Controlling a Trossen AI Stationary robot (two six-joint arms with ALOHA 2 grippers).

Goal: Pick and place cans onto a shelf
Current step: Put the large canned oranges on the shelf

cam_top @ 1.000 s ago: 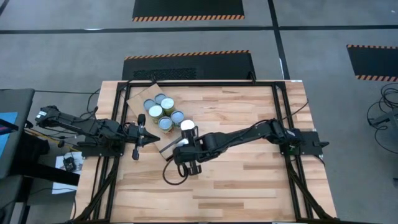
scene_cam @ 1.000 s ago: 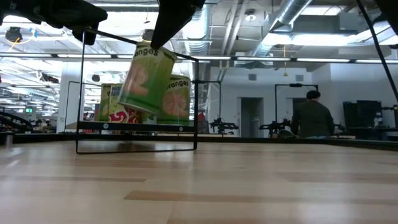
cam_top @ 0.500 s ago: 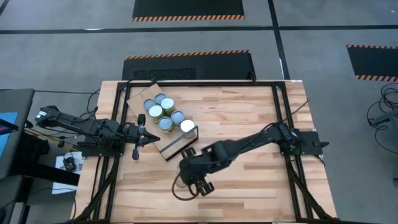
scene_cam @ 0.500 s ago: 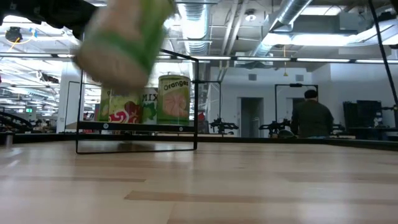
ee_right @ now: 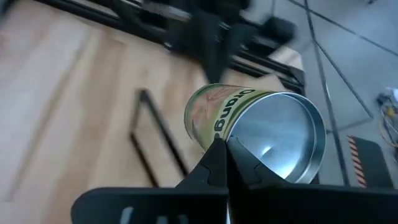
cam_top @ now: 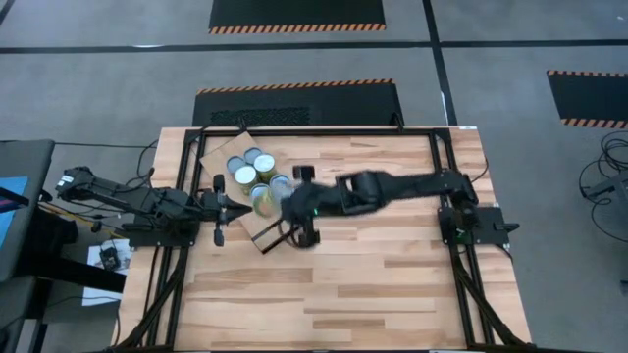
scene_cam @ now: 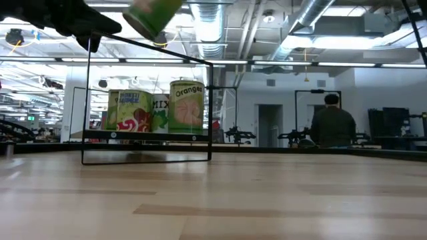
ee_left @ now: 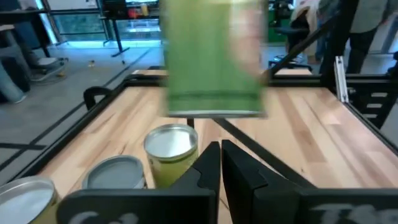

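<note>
The right pincer (cam_top: 294, 208) is positioned over the black-framed end of the shelf (cam_top: 218, 155), on the left half of the surface (cam_top: 392, 284). In the right wrist view its fingers (ee_right: 219, 163) are clamped on a green "Orange" can (ee_right: 255, 127). This can is held clear of the surface and tilted, with one shiny round end facing the wrist camera. In the low view the held can (scene_cam: 152, 16) appears at the top of the picture, above the black frame (scene_cam: 147, 110). In the left wrist view it appears as a blurred green cylinder (ee_left: 214, 59) suspended above the standing cans.

The left pincer (cam_top: 218, 208) is located at the left edge of the surface, just beside the shelf. Its fingers (ee_left: 208, 171) are together, with only a thin slit between them, and grip nothing.

The remaining cans (cam_top: 245, 175) stand upright in a tight cluster on the plywood panel of the shelf, silver tops up. In the low view, three labelled cans (scene_cam: 155, 107) are visible side by side through the frame. The cluster is just beside the held can in the high view.

A person (scene_cam: 335, 125) stands in the room beyond the surface, well apart from the arms.
</note>
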